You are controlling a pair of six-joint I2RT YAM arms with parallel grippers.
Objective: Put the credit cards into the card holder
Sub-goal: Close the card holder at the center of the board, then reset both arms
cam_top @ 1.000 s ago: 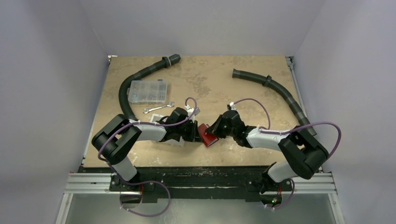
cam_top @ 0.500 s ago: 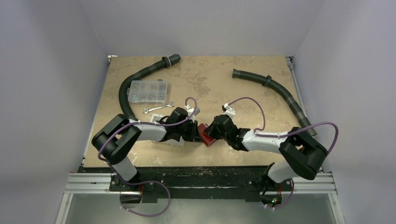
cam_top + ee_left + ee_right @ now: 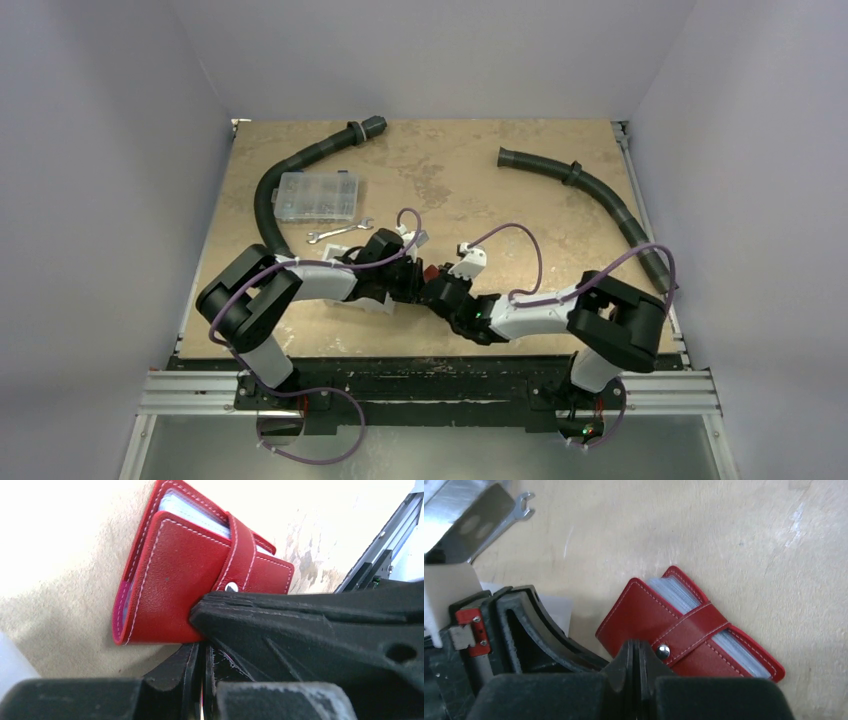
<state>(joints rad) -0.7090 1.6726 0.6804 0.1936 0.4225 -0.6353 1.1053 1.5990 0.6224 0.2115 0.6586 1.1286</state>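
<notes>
Right gripper: fingers pressed together, tips right at the snap of the card holder.

Left gripper: fingers together at the holder's near edge. Can't tell whether they pinch it.

Holder lies closed on the table, between both arms.

Risks:
- Tips could skid off the stud and shove the holder sideways.
- The bulging stack could pop the strap.

Count:
- One holder.
- Cards inside, pale edges only, uncountable.
- Two hoses, left and right.
- One spanner.
- One clear box.
</notes>
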